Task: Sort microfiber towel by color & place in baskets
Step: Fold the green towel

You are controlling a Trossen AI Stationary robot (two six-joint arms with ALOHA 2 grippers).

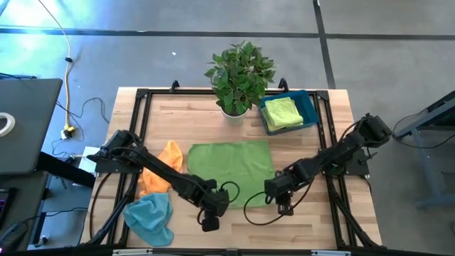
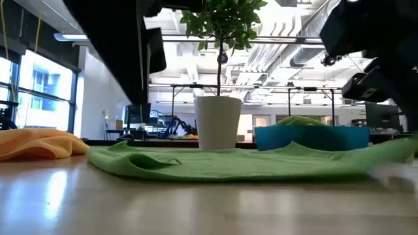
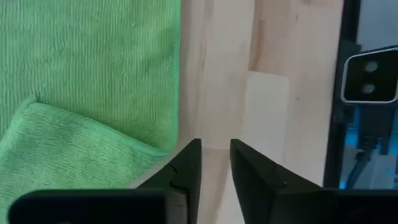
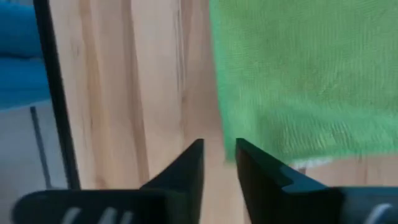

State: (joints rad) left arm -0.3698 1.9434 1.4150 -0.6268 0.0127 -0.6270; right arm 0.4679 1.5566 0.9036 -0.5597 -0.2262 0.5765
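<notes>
A large green towel (image 1: 231,167) lies spread flat on the middle of the table. Its near left corner is folded over onto itself (image 3: 56,149). My left gripper (image 1: 211,220) hangs just off that corner, open by a narrow gap (image 3: 214,162) with bare wood between the fingers. My right gripper (image 1: 284,208) stands at the towel's near right corner (image 4: 261,149), also slightly open (image 4: 219,162) and holding nothing. A yellow-green towel (image 1: 283,112) lies in the teal-blue basket (image 1: 313,107) at the far right. An orange towel (image 1: 162,171) and a blue towel (image 1: 151,217) lie crumpled at the left.
A potted plant in a white pot (image 1: 238,75) stands at the far middle, beside the basket. A black frame (image 1: 142,96) runs around the tabletop. Bare wood shows along the near edge between the two grippers.
</notes>
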